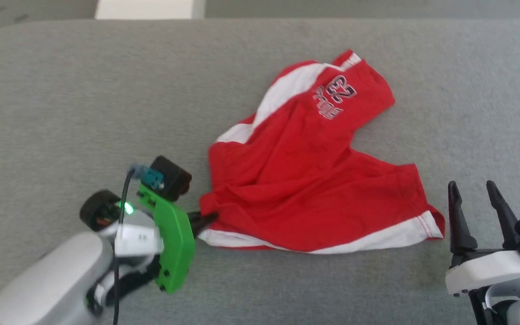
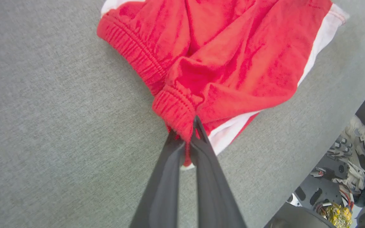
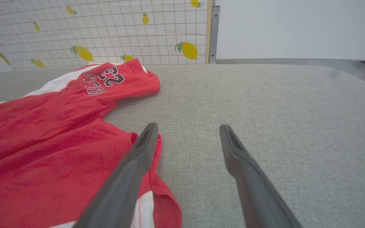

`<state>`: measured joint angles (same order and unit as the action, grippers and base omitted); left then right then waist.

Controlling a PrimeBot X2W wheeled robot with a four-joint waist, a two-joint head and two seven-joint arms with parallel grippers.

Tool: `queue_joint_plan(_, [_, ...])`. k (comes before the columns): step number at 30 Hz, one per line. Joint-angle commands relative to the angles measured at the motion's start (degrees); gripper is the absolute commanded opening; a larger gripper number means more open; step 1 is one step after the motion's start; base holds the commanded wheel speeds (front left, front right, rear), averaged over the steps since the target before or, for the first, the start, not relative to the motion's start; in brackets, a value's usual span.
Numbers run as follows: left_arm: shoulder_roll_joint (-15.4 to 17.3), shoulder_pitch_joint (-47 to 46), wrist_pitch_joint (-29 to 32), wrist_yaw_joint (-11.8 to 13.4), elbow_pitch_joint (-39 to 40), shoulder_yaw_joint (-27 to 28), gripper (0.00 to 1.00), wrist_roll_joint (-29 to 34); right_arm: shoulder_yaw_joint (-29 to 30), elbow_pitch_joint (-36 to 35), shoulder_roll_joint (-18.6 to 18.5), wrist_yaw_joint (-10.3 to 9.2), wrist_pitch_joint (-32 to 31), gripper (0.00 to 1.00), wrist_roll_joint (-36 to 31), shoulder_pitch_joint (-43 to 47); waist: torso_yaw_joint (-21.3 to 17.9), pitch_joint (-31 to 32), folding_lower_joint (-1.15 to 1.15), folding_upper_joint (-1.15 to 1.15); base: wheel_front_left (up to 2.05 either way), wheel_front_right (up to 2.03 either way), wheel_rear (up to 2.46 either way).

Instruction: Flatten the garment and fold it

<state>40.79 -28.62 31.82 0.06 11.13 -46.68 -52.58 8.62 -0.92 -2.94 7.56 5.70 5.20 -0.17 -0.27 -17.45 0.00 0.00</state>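
Two claws, one engaged — left claw [image 2: 190,131] pinches the waistband [image 2: 173,107] of the rumpled red shorts [image 1: 305,180] lying mid-way across the worktop [image 1: 61,90], right claw [image 1: 472,186] spread and idle just beside the near leg hem [image 1: 427,225]; judgement: draw the waistband slowly leftward, kept low, while the right pins that hem.

We see red shorts [image 1: 305,180] lying rumpled on the grey surface [image 1: 61,90], white side stripes showing, waistband bunched.
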Motion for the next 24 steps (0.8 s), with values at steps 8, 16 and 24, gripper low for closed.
queue_joint_plan(8, [-3.4,-4.7,1.0,-1.2,-12.2,-0.7,0.00,0.9,-1.8,1.9,0.1,-0.08,1.9,1.00,1.2,-2.2,-4.2,-4.2,0.00,0.00,0.00,0.00,0.00])
queue_joint_plan(16, [-5.9,-4.0,-3.2,-0.5,-16.7,-2.0,1.00,3.7,-1.5,2.2,0.1,-0.08,1.6,1.00,1.0,-2.4,-2.6,-2.3,0.00,0.00,0.00,0.00,0.00])
queue_joint_plan(24, [-7.6,-1.8,-10.1,2.5,-16.4,-0.7,1.00,5.5,-1.0,2.3,0.1,-0.08,-0.1,1.00,0.4,-0.9,1.1,4.1,0.00,0.00,0.00,0.00,0.00])
